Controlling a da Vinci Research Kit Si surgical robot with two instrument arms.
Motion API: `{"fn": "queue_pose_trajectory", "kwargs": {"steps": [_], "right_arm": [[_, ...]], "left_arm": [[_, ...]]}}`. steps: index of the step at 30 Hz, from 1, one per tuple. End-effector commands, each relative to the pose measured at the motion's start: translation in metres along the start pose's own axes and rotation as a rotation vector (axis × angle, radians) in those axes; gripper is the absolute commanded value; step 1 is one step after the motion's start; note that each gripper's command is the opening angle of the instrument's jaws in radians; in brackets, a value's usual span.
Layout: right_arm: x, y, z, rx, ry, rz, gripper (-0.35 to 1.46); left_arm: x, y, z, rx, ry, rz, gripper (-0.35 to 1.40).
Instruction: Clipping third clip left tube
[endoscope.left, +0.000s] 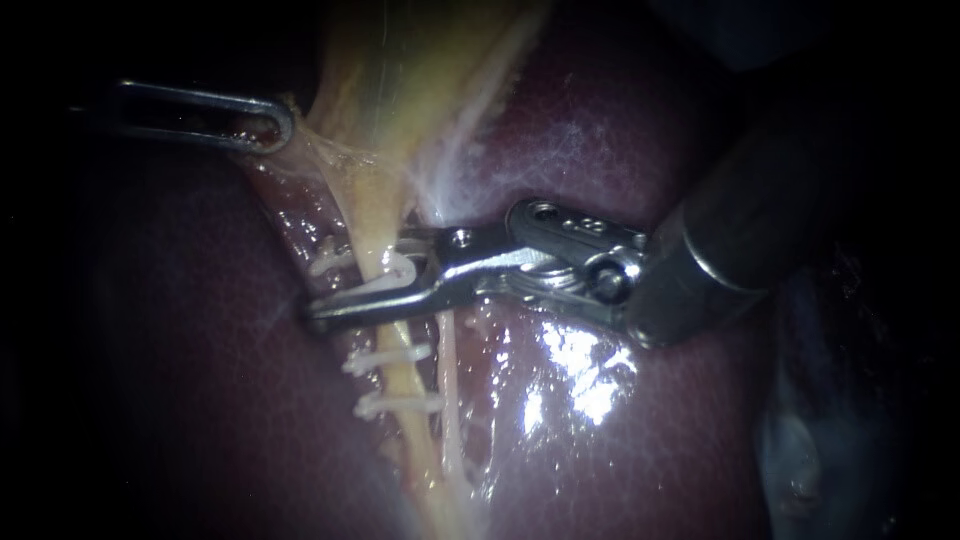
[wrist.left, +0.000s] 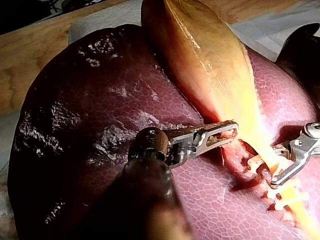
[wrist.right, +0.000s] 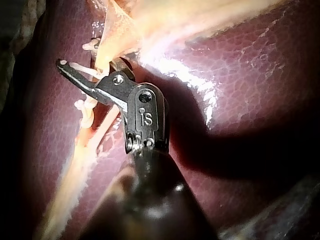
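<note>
Reaching in from the right, the right instrument (endoscope.left: 375, 280) lies crosswise over the left tube (endoscope.left: 368, 215). One jaw is on the far side of the tube and the other on the near side, and the near jaw's tip sticks out well past the tube to the left. A white clip (endoscope.left: 398, 272) sits between the jaws, wrapped round the yellow tube. Both jaws still stand apart with a clear gap left, so they are not yet closed on the clip. Nearer along the same tube, two more clips lie across it: the farther clip (endoscope.left: 388, 358) just beside the jaws and the nearer clip (endoscope.left: 398, 404) close to it, both clear of the instrument. The thin, pale right tube (endoscope.left: 448, 385) runs alongside, just to the right. A white scrap (endoscope.left: 328, 263) left of the tube, on the far side of the jaws, may be a clip's end or only tissue. At the far left, the left instrument (endoscope.left: 270, 125) has its slotted jaws closed on a fold at the edge of the gallbladder (endoscope.left: 400, 60), where it narrows toward the tube. Thin strands there are stretched taut. The dark red liver (endoscope.left: 650, 430) lies under everything, wet and shining to the right of the tubes.
</note>
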Motion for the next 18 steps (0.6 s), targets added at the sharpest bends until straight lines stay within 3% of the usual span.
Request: {"fn": "queue_pose_trajectory", "kwargs": {"steps": [1, 9, 18], "right_arm": [[0.0003, -0.0001, -0.0001, 0.015, 0.014, 0.015, 0.49], [0.0024, -0.0012, -0.0004, 0.080, 0.080, 0.064, 0.49], [0.0023, -0.0012, -0.0014, 0.089, 0.082, 0.088, 0.38]], "left_arm": [[0.0000, 0.0000, 0.0000, -0.001, 0.000, 0.000, -0.35], [0.0000, 0.0000, 0.0000, -0.001, 0.000, 0.000, -0.35], [0.0000, 0.0000, -0.0001, 0.000, 0.000, 0.000, -0.35]]}}
